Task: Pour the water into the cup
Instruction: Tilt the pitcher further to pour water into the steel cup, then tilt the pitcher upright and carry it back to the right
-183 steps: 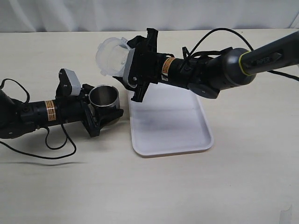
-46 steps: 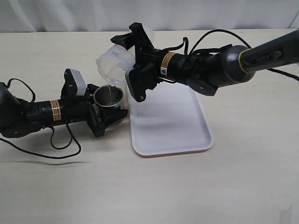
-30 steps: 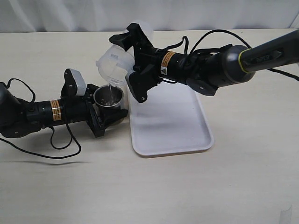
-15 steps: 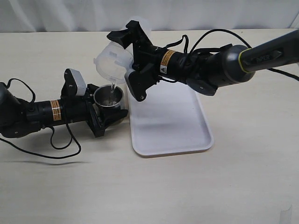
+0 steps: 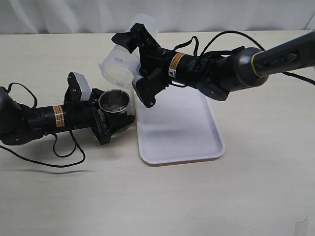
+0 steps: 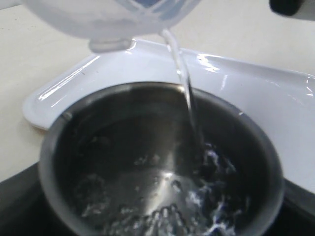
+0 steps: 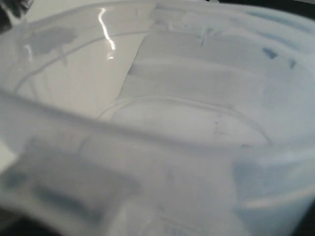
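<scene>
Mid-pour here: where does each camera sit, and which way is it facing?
Exterior: above the table, looking down at the tray; shows the left gripper holding the cup, the right gripper holding the tilted tumbler.
Left wrist: behind the left gripper, looking into the cup as water falls in; dark jaw edges show.
Right wrist: pressed against the tumbler's wall; almost no gripper shows.
Shared: exterior and left wrist both see cup, tumbler rim, tray.

The white rectangular plastic tray (image 5: 182,132) lies on the pale surface (image 5: 221,196). Just left of it is the short cylindrical brushed-steel cup (image 5: 114,102), the translucent plastic tumbler (image 5: 118,71) above it, clear water (image 6: 189,105) falling in.
</scene>
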`<move>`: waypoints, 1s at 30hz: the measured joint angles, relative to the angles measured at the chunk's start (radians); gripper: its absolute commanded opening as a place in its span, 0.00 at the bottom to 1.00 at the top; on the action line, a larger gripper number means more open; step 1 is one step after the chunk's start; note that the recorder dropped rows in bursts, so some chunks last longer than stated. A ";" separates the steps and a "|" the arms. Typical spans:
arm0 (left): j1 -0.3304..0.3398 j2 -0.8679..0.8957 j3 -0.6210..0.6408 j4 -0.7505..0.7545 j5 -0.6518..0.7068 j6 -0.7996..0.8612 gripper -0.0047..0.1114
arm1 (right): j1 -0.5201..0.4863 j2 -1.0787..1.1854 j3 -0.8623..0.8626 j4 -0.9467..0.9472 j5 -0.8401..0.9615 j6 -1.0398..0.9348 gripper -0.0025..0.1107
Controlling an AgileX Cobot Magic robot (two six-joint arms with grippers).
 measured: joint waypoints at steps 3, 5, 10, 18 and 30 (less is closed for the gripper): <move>0.000 0.000 0.000 0.000 0.000 0.000 0.04 | 0.000 0.000 0.000 0.000 0.000 -0.004 0.06; 0.000 0.000 0.000 0.000 0.000 0.000 0.04 | 0.000 0.000 0.000 0.000 0.000 -0.009 0.06; 0.000 0.000 0.000 0.000 0.000 0.000 0.04 | 0.000 0.000 0.000 0.000 0.000 -0.027 0.06; 0.000 0.000 0.000 0.000 0.000 0.000 0.04 | 0.000 0.000 0.000 0.000 0.000 -0.034 0.06; 0.000 0.000 0.000 0.000 0.000 0.000 0.04 | 0.000 0.000 0.000 0.017 0.000 -0.029 0.06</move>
